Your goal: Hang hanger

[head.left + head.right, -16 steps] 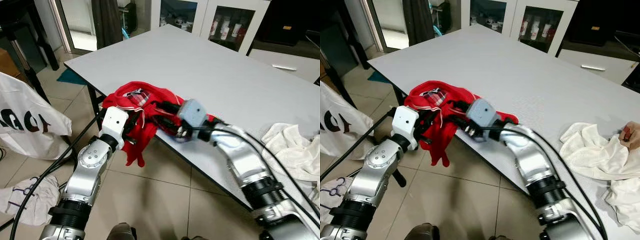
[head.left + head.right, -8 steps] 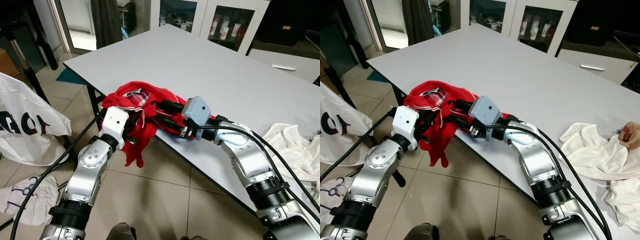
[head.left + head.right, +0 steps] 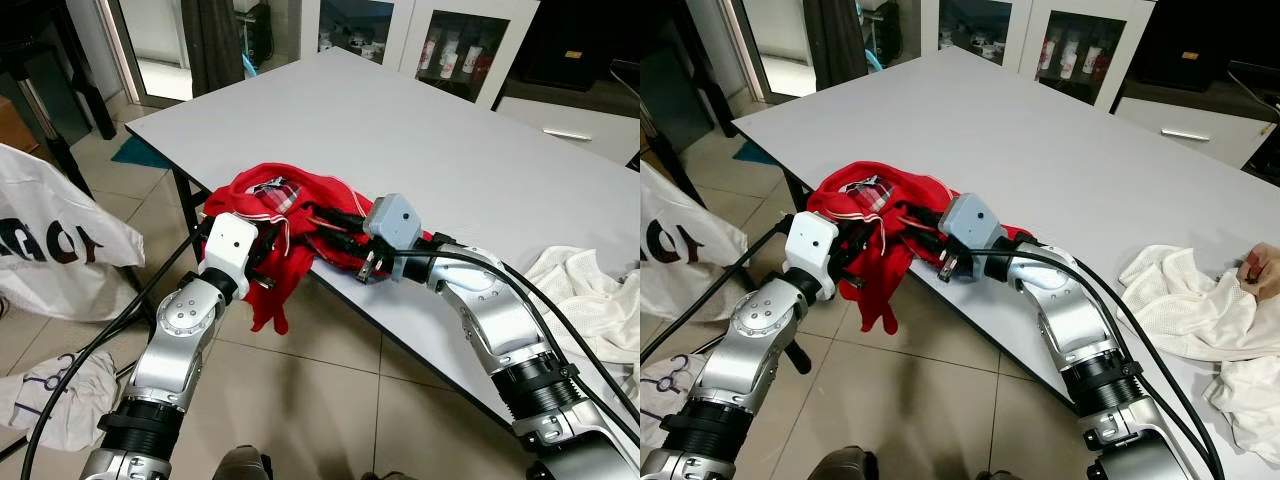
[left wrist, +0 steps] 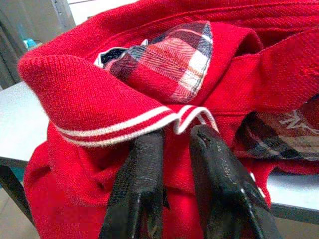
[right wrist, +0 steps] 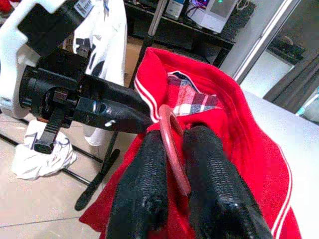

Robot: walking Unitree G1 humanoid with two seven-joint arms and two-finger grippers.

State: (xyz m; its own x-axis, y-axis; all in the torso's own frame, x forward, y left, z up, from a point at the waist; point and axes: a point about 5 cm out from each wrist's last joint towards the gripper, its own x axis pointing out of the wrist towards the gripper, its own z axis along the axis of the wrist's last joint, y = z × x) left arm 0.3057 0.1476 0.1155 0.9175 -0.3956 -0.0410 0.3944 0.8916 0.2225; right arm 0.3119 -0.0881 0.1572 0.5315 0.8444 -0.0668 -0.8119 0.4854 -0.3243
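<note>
— Shirt first: where is it?

— You can see the red shirt (image 3: 285,215) bunched up at the near edge of the grey desk (image 3: 420,140). Part of it hangs down over the edge toward the tiled floor (image 3: 320,400). It has a checked lining (image 4: 169,59) inside the collar and white stripes along the collar edge.

— And the hanger?

— Look at the right wrist view. A thin pink hanger (image 5: 173,149) curves up out of the shirt, right at the collar. Your right claw (image 5: 174,149) has its two black fingers (image 5: 144,184) on either side of it, but it is still closing on the hanger.

— What about the other claw?

— Your left claw (image 4: 172,149) is at the shirt too, from the hanging side. Its fingertips (image 4: 147,149) sit just under the striped collar, close together with red cloth between them, so it is pinching the shirt. In the right wrist view the left claw points in beside the hanger.

— Anything else around?

— A white cloth (image 3: 590,300) lies on the desk, well apart to your right. A white garment with dark letters (image 3: 50,240) hangs at your left, and more white cloth (image 3: 60,395) lies on the floor below it
</note>
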